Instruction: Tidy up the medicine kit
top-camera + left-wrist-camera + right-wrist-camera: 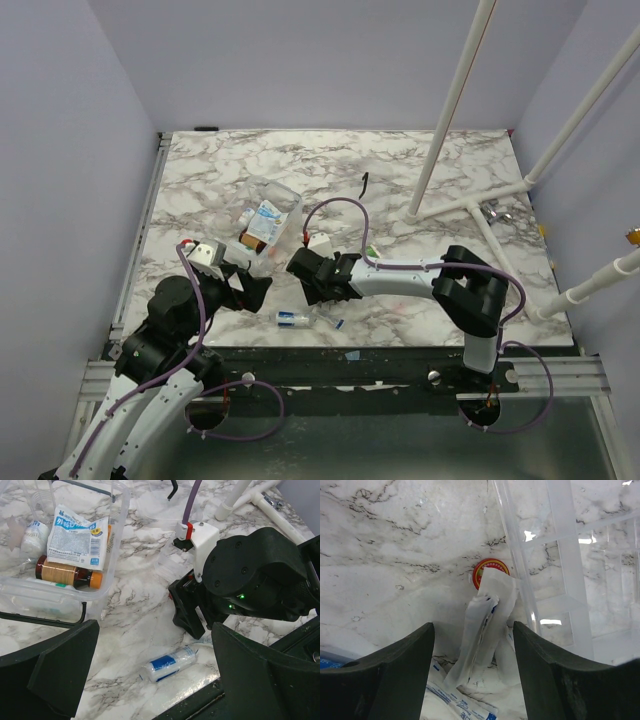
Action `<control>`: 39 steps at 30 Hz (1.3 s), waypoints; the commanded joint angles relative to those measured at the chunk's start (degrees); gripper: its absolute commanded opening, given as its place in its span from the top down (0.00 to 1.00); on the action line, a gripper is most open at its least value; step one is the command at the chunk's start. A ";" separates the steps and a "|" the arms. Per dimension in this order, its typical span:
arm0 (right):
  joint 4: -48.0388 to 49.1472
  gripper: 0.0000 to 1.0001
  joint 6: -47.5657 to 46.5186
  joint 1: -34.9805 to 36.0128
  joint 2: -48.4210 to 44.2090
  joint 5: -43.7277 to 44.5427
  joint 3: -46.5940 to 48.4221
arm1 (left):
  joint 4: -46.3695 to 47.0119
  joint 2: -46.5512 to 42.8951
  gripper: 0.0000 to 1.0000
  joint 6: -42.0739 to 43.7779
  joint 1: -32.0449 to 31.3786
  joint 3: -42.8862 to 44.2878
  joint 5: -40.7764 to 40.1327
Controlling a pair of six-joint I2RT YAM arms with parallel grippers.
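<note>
The medicine kit [291,201] is a clear box standing open left of the table's middle. In the left wrist view, the kit [118,534] holds a blue-printed white packet [77,537], a brown bottle [64,573] and a small white bottle [34,535]. A blue-and-white wrapped roll [168,663] lies on the marble between the wide-open fingers of my left gripper [155,652]. My right gripper [472,630] is open, low over the table. Several white packets [487,625] lean loosely between its fingers. A small red-lidded tin [489,568] sits just beyond them.
A clear plastic piece with dividers [560,570] rises close on the right of the packets. More flat printed packets [455,702] lie under the right fingers. White pipe stands [455,110] occupy the back right. The table's near edge [350,347] runs just in front of the roll [293,318].
</note>
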 commanded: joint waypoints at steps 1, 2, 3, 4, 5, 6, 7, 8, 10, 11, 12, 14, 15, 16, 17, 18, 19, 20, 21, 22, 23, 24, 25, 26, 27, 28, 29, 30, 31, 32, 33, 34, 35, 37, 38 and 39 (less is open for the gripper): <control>0.00 0.33 0.71 0.52 1.95 -1.76 0.45 | 0.81 0.37 0.02 0.28 -0.17 -0.56 0.37; 0.04 0.34 0.74 0.44 2.08 -1.90 0.45 | 0.81 0.34 0.02 0.28 -0.17 -0.57 0.37; 0.22 0.35 0.74 0.52 2.13 -2.12 0.36 | 0.83 0.34 0.02 0.28 -0.17 -0.57 0.35; 0.35 0.37 0.72 0.52 2.15 -2.37 0.28 | 0.85 0.32 0.02 0.28 -0.17 -0.56 0.33; 0.52 0.39 0.66 0.45 2.15 -2.58 0.19 | 0.85 0.34 0.02 0.28 -0.17 -0.56 0.37; 0.61 0.42 0.65 0.49 2.08 -2.67 0.06 | 0.83 0.34 0.02 0.28 -0.17 -0.53 0.37; 0.75 0.44 0.70 0.46 2.06 -2.82 -0.07 | 0.85 0.33 0.02 0.28 -0.15 -0.60 0.37; 0.79 0.47 0.66 0.48 1.97 -2.86 -0.16 | 0.82 0.32 0.02 0.28 -0.17 -0.53 0.37; 0.66 0.53 0.72 0.45 1.96 -2.82 -0.26 | 0.87 0.35 0.02 0.28 -0.17 -0.60 0.37; 0.54 0.56 0.63 0.50 1.92 -2.83 -0.34 | 0.81 0.31 0.02 0.28 -0.15 -0.61 0.36; 0.40 0.60 0.58 0.51 1.88 -2.70 -0.34 | 0.81 0.39 0.02 0.28 -0.17 -0.63 0.36; 0.24 0.67 0.59 0.52 1.72 -2.54 -0.58 | 0.81 0.34 0.02 0.28 -0.15 -0.64 0.37; 0.18 0.72 0.53 0.48 1.62 -2.50 -0.67 | 0.84 0.38 0.02 0.28 -0.15 -0.56 0.37; 0.10 0.76 0.48 0.50 1.62 -2.37 -0.77 | 0.82 0.35 0.02 0.28 -0.17 -0.64 0.33; 0.09 0.80 0.43 0.47 1.53 -2.36 -0.86 | 0.85 0.35 0.02 0.25 -0.17 -0.63 0.37; 0.00 0.84 0.31 0.50 1.49 -2.26 -0.87 | 0.81 0.33 0.02 0.19 -0.17 -0.66 0.34; -0.09 0.88 0.26 0.52 1.53 -2.24 -0.95 | 0.84 0.41 0.02 0.18 -0.17 -0.66 0.37; -0.01 0.93 0.13 0.53 1.53 -2.15 -0.96 | 0.82 0.41 0.02 0.19 -0.17 -0.65 0.36; 0.16 0.99 -0.14 0.49 1.53 -2.25 -0.88 | 0.81 0.43 0.02 0.19 -0.16 -0.66 0.35; 0.10 0.99 -0.52 0.52 1.45 -2.17 -0.51 | 0.86 0.46 0.02 0.19 -0.15 -0.68 0.37; -0.16 0.99 -0.82 0.53 1.29 -1.86 0.14 | 0.87 0.58 0.02 0.19 -0.17 -0.68 0.37; -0.41 0.99 -1.05 0.47 0.91 -1.24 0.69 | 0.86 0.59 0.02 0.19 -0.17 -0.59 0.32; -0.47 0.99 -1.13 0.52 0.32 -0.92 1.15 | 0.81 0.67 0.02 0.19 -0.17 -0.56 0.35; -0.36 0.99 -1.27 0.52 -0.54 -0.33 1.52 | 0.81 0.69 0.02 0.19 -0.17 -0.57 0.22; -0.35 0.99 -1.26 0.51 -1.50 0.09 1.79 | 0.81 0.67 0.02 0.14 -0.17 -0.59 0.20; -0.39 0.99 -1.31 0.47 -2.27 0.45 2.06 | 0.75 0.56 0.02 0.11 -0.17 -0.54 0.16; -0.54 0.99 -1.53 0.51 -3.06 1.10 2.34 | 0.72 0.52 0.02 0.10 -0.17 -0.60 0.09; -1.24 0.99 -1.69 0.38 -3.64 1.88 2.99 | 0.72 0.55 0.02 0.10 -0.17 -0.55 0.00; -1.94 0.99 -1.64 0.39 -4.30 2.97 3.56 | 0.77 0.54 0.02 0.07 -0.17 -0.53 0.01; -2.56 0.99 -1.35 0.32 -4.81 3.57 4.08 | 0.72 0.55 0.02 0.07 -0.17 -0.56 -0.01; -2.70 0.99 -1.18 0.07 -5.66 3.74 4.29 | 0.79 0.59 0.02 0.09 -0.17 -0.57 -0.03; -2.68 0.99 -0.77 -0.28 -6.37 3.74 4.40 | 0.73 0.63 0.02 0.11 -0.17 -0.56 -0.06; -2.57 0.99 -0.33 -0.66 -6.92 3.87 4.40 | 0.79 0.65 0.02 0.10 -0.17 -0.60 -0.03; -2.12 0.99 0.78 -1.34 -8.01 4.19 4.33 | 0.77 0.75 0.02 0.10 -0.17 -0.56 -0.01; -1.76 0.99 1.44 -1.77 -8.44 4.47 4.25 | 0.78 0.76 0.02 0.10 -0.17 -0.55 -0.04; -1.21 0.99 2.13 -2.00 -8.83 4.86 4.16 | 0.73 0.70 0.02 0.10 -0.17 -0.50 -0.01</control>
